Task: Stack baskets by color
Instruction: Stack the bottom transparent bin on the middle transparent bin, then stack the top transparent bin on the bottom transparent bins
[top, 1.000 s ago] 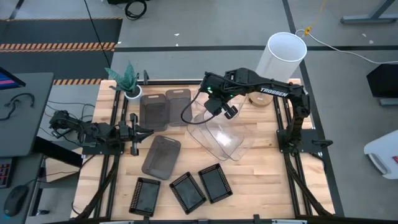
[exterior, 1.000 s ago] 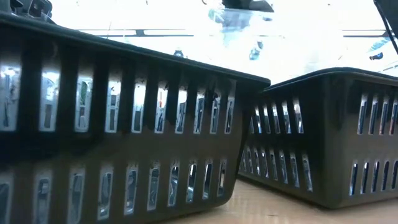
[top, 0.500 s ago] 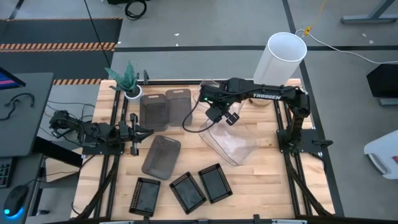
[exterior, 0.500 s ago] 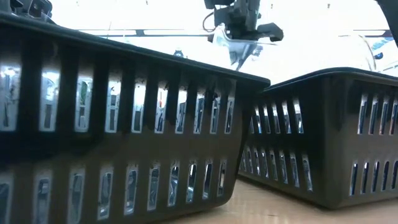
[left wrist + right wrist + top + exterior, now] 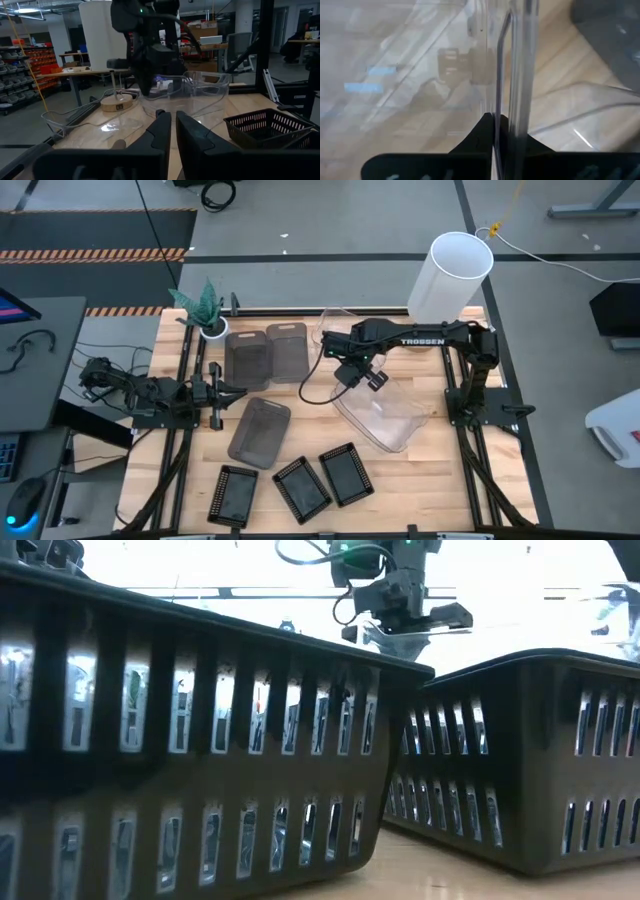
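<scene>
My right gripper (image 5: 352,373) hangs over the table's middle, pointing down, shut on a large clear basket (image 5: 388,418) that spreads toward the near right. A second clear basket (image 5: 333,318) lies at the far edge. Two smoky baskets (image 5: 248,360) (image 5: 288,348) sit far left of centre, and a third (image 5: 260,430) lies nearer. Three black perforated baskets (image 5: 233,493) (image 5: 302,487) (image 5: 346,473) line the near edge. My left gripper (image 5: 240,390) waits at the left, level, its fingers together on nothing. My right gripper pinches the clear basket's upright wall by its top edge (image 5: 496,100) between its two fingers, coming from above and pointing down. The hold is at the basket's far-left end (image 5: 356,385). The basket hangs tilted below the fingers; whether its low end touches the table I cannot tell.
A white cylindrical lamp (image 5: 452,272) stands at the far right corner and a potted plant (image 5: 205,308) at the far left. The lamp stands on a round wooden base. Two black baskets (image 5: 200,740) (image 5: 530,760) fill the low view close up.
My right gripper has come down over the middle of the table, keeping its hold on the clear basket. The basket has sunk with it and swung toward the near right, lying flatter than before.
</scene>
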Available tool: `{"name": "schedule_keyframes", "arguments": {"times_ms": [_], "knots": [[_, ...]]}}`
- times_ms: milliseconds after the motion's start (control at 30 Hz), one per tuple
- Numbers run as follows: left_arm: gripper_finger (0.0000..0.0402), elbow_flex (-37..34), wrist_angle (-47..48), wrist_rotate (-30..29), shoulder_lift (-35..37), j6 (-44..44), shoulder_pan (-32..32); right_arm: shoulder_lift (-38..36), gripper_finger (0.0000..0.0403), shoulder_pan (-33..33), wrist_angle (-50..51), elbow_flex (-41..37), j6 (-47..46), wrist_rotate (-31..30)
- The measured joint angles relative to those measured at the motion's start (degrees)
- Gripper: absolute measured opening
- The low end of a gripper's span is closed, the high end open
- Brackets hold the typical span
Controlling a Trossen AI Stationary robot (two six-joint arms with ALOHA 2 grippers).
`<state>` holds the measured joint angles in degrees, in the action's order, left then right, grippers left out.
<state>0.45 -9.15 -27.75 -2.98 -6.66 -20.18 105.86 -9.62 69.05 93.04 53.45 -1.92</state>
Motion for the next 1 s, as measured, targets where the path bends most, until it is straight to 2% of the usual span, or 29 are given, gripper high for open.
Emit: {"name": "schedule_keyframes", "arguments": {"times_ms": [200, 467, 567, 667, 833, 1000], "knots": [[0.0029, 0.02, -0.01, 0.0, 0.0, -0.02, 0.01, 0.0, 0.005, -0.32, -3.13, -2.95, -3.86, 0.73], [0.0031, 0.01, -0.02, -0.01, 0.0, -0.02, 0.02, 0.0, 0.0157, -0.6, -5.35, -3.86, -8.75, 0.79], [0.0035, 0.02, -0.02, 0.0, 0.0, -0.02, 0.01, 0.0, 0.0183, -1.37, -9.46, -2.62, -11.42, 6.06], [0.0036, 0.02, -0.02, 0.0, 0.0, -0.02, 0.01, 0.0, 0.0196, -2.3, -13.45, -2.28, -11.15, 11.84], [0.0029, 0.01, -0.01, -0.02, 0.0, -0.02, 0.02, -0.55, 0.0197, -3.63, -14.94, -0.14, -8.46, 10.56], [0.0031, 0.0, -0.02, -0.02, 0.0, -0.02, 0.0, -4.52, 0.0195, -5.21, -14.5, 1.59, -10.29, 12.27]]}}
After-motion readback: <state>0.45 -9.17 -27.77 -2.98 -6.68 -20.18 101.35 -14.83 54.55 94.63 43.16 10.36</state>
